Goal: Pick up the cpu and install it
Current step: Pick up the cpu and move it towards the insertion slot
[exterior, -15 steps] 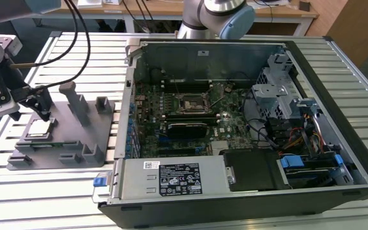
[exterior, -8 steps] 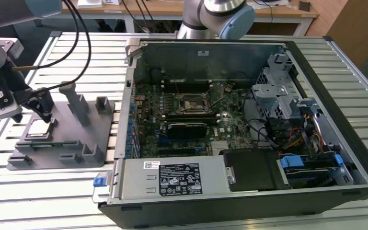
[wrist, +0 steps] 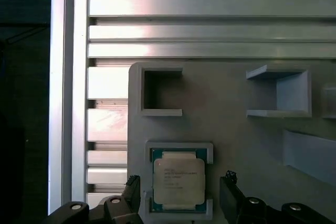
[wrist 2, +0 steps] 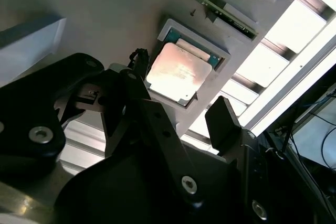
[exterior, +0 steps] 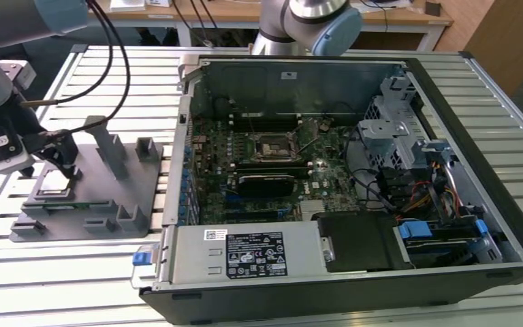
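Slatted desk (exterior: 71,276), grey holder (exterior: 103,197) at the exterior view's left. Gripper (exterior: 62,170) low over it; fingers (wrist: 132,198) released, straddling the cpu (wrist: 178,179).

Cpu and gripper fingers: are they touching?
Apart. In the first wrist view, grey holder surface shows between the cpu and each finger of the open gripper.

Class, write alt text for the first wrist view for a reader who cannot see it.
The cpu lies flat in a recess of the grey holder block, straddled by the open pincer. The block sits on a slatted metal table.
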`<state>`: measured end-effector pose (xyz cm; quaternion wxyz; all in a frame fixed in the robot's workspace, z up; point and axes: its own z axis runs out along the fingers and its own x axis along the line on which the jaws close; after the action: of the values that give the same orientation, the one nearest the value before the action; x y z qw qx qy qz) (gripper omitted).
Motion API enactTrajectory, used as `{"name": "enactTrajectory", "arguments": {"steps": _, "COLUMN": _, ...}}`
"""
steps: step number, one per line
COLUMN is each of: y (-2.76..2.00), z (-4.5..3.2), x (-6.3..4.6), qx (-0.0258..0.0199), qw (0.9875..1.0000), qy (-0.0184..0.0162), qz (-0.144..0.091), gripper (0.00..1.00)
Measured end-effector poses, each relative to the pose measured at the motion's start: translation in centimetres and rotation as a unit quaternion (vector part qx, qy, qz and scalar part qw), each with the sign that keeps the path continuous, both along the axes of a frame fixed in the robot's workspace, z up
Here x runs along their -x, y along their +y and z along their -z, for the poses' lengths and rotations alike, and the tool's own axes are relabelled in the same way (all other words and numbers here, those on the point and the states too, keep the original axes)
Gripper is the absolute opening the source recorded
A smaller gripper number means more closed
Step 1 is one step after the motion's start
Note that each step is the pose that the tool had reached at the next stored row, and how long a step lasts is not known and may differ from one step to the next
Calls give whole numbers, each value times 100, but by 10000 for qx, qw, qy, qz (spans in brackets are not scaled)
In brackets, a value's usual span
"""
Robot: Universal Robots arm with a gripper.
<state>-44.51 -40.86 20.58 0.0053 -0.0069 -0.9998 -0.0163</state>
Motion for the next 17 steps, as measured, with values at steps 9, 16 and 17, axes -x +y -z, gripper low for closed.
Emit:
{"name": "enactTrajectory", "arguments": {"steps": 9, "y": 0, "z": 107, "x": 6, "qx": 7, "qw": 10000, "qy": -7, "qz": -14, "gripper": 70}}
{"name": "enactTrajectory", "arguments": {"steps": 16, "y": 1, "z": 171, "x": 7, "qx": 38, "qw": 10000, "qy": -12, "qz": -15, "gripper": 70}}
{"name": "enactTrajectory", "arguments": {"steps": 17, "y": 1, "z": 177, "x": 7, "qx": 58, "qw": 10000, "qy": -15, "qz": -16, "gripper": 70}}
